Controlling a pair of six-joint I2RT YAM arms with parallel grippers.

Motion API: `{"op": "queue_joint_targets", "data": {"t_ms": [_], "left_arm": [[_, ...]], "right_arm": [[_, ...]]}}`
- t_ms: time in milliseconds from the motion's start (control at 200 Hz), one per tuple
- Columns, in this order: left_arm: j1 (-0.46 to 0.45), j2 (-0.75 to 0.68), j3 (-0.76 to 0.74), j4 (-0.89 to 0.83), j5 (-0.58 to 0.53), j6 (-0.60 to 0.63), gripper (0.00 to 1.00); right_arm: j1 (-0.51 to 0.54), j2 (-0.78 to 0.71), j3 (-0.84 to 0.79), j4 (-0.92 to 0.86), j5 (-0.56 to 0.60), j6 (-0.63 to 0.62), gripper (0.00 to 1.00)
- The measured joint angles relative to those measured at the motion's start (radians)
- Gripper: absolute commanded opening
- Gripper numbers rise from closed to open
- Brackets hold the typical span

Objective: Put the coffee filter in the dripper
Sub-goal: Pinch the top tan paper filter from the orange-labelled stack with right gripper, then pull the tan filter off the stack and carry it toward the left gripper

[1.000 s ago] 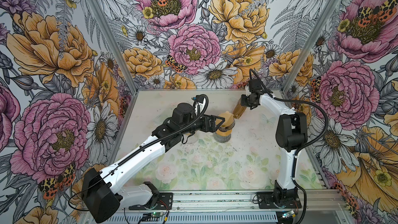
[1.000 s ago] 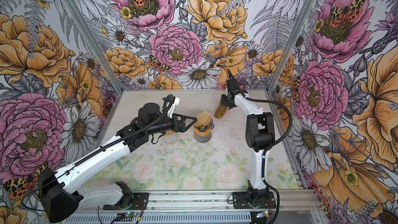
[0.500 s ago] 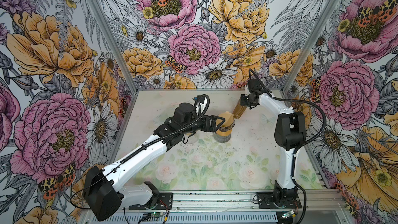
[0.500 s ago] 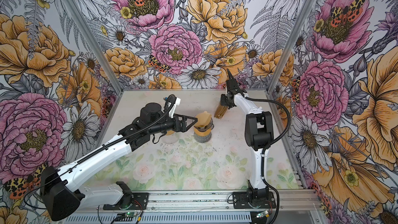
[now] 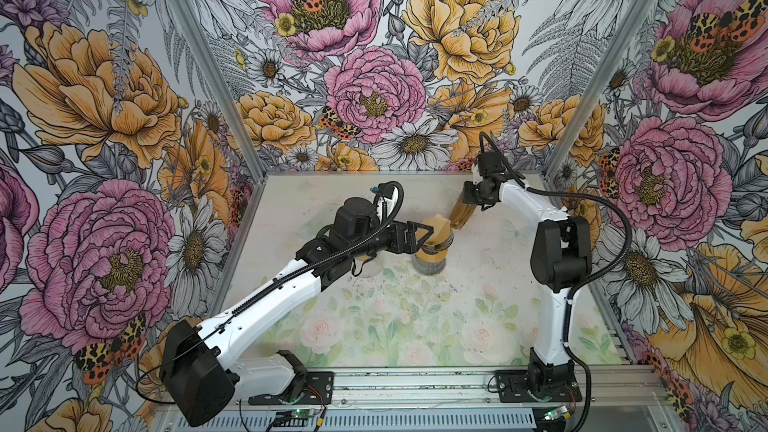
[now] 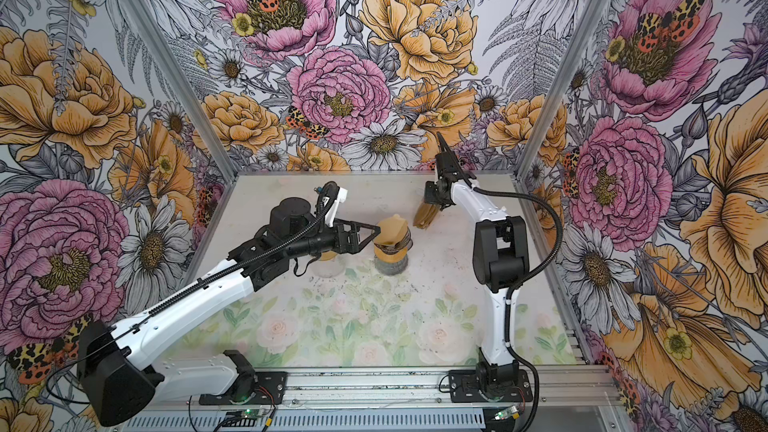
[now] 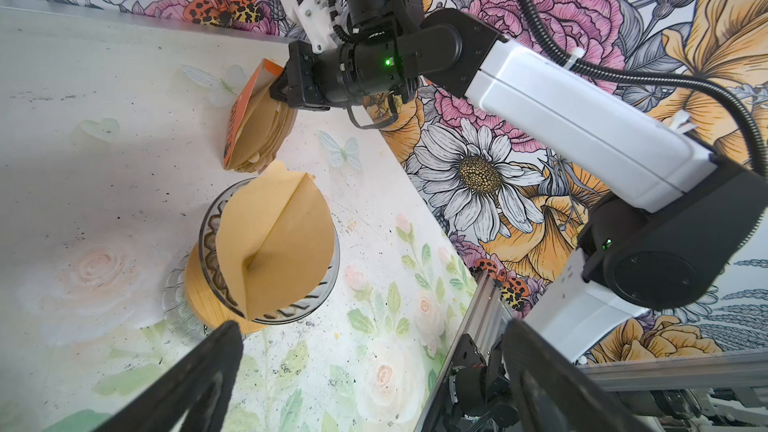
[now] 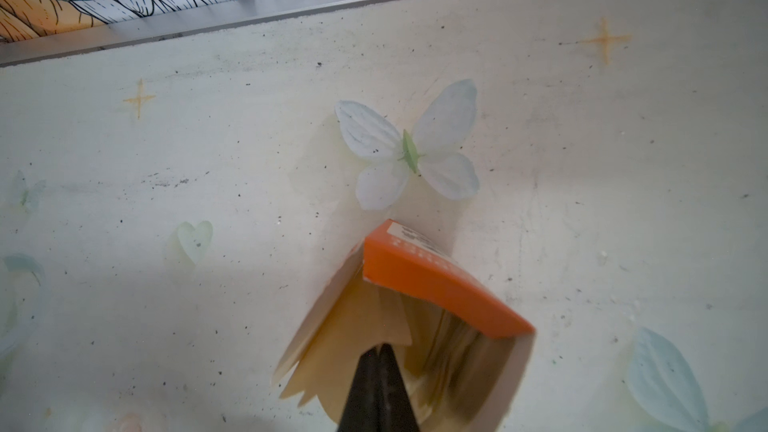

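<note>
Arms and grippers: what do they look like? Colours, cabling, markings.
The left arm and right arm match: white links, black joint housings, black base mounts. A black corrugated conduit loops outside each arm. The left gripper and right gripper have slim, black, tapered fingers. Small green status lights glow on the right arm's joints.

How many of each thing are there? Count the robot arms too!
Robot arms: 2
Dripper: 1
Loose coffee filter, sitting in the dripper: 1
Orange box of filters: 1
Clear glass thing, half hidden under an arm: 1
Total: 6
</note>
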Motion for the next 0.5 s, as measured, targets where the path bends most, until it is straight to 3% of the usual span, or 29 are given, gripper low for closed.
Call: {"op": "queue_joint_targets", "data": {"t_ms": [500], "left_arm": [[0.028,-0.029,0.000,-0.024,0.000,0.002,0.99]], "right_arm": [[0.023,-0.208,-0.085,0.005,-0.004,0.011,0.00]]}}
